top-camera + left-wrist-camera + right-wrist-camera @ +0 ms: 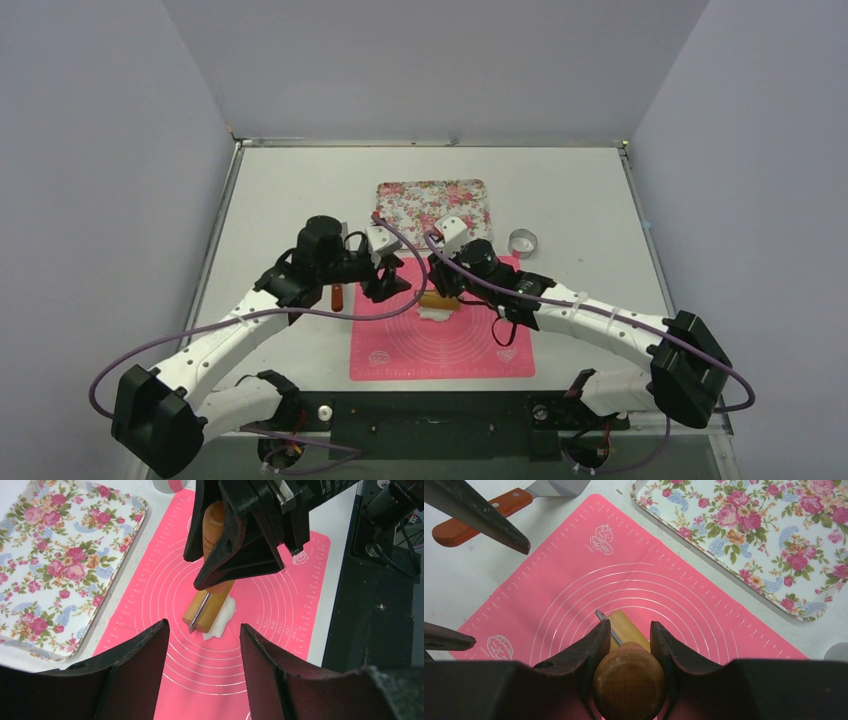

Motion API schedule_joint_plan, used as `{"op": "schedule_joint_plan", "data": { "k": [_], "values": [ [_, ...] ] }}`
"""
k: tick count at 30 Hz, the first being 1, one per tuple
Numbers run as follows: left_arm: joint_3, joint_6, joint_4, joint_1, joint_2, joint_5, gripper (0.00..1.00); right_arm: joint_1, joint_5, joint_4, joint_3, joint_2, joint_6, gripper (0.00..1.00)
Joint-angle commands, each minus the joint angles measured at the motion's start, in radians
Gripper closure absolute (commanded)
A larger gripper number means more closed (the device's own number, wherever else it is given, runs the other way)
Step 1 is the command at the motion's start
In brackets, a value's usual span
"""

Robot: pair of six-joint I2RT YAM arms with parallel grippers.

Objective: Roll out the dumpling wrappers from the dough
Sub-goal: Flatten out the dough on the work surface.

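Dough [225,614] — under roller [212,608], on mat [155,575] beside tray [60,565] | right jaws clamp roller

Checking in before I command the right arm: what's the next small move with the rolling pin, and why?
Likely roll the rolling pin across the dough, pressing lightly. The right gripper is shut on its handle, the roller rests on the dough, and the dough is a small uneven lump on the pink mat, not a sheet. The left gripper is open, holding nothing.
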Motion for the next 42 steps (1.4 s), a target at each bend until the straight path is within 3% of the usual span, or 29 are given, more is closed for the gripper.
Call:
{"op": "schedule_joint_plan", "data": {
  "k": [1,10,16,22,26,36,42],
  "values": [
    [-0.012,0.005,0.112,-0.002,-0.048,0.010,0.48,0.045,-0.007,0.088,-0.003,0.012,0.029,1.00],
    [-0.045,0.013,0.107,-0.001,-0.103,-0.032,0.48,0.067,0.054,0.132,-0.132,0.007,0.129,1.00],
    [-0.049,0.013,0.110,0.001,-0.108,-0.039,0.48,0.024,0.114,0.071,-0.027,0.014,0.040,1.00],
    [-0.026,0.023,0.050,0.027,-0.127,-0.038,0.48,0.025,0.035,-0.031,0.073,-0.044,0.013,1.00],
    [-0.014,0.002,0.034,0.081,-0.157,-0.065,0.46,0.017,0.056,-0.023,0.070,-0.089,0.013,1.00],
    [-0.073,-0.113,0.015,0.250,-0.223,-0.133,0.40,-0.016,0.014,0.109,0.047,0.083,0.028,1.00],
    [-0.096,-0.148,-0.061,0.318,-0.243,-0.264,0.36,-0.002,0.010,0.149,-0.022,0.077,0.089,1.00]
  ]
}}
